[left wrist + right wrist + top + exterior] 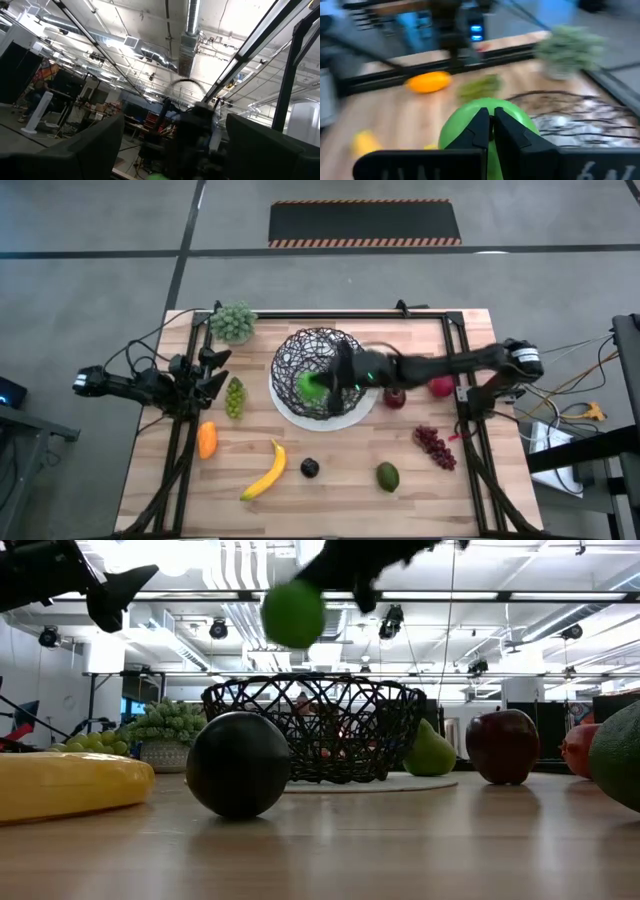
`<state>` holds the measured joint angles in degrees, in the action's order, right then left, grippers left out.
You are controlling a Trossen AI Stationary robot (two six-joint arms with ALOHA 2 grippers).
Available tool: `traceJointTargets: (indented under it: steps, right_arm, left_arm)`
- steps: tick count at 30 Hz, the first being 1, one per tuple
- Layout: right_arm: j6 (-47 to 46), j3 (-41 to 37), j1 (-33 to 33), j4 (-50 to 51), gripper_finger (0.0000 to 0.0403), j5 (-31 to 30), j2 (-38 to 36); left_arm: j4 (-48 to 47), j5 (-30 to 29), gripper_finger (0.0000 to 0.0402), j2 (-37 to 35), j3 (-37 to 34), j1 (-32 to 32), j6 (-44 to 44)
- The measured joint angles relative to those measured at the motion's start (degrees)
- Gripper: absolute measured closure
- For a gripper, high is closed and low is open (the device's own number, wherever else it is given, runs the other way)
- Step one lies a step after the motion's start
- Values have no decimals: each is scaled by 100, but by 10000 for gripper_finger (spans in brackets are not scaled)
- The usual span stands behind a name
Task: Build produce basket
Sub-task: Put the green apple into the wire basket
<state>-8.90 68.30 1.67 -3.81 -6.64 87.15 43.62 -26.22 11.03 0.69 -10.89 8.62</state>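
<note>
Pinched between right gripper (491, 131) fingers: one green apple (312, 386), above one basket (318, 370). At 9 o'clock of basket: left gripper (213, 372), spread, empty. One banana (264, 471), one plum (310, 468).

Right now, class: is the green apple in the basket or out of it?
Out: the green apple hangs above the basket, gripped by the right hand.

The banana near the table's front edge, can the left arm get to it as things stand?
Probably yes. The banana lies in the open with nothing on it, and the left end effector waits empty on that side; only the green grapes lie between them.
</note>
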Motion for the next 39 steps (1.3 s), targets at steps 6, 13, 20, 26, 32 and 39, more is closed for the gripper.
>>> traceJointTargets:
  steps: [6,13,20,26,32,39]
  right_arm:
    - [31,160,937,-236,394,74,809]
    - [-108,161,1329,-643,394,223,1475]
    - [-99,161,1370,-695,394,-288,1653]
    - [-99,161,1364,-645,394,-776,1653]
    - [-396,161,1359,-468,379,-720,1741]
    - [-546,159,1359,-446,342,-710,1948]
  left_arm:
    - [8,0,68,-4,0,1,-4]
    - [98,0,68,-4,0,1,-11]
    - [95,0,68,-7,0,1,-11]
    - [95,0,68,-7,0,0,-11]
    - [95,0,68,-7,0,0,-11]
    - [100,0,68,-7,0,-1,-9]
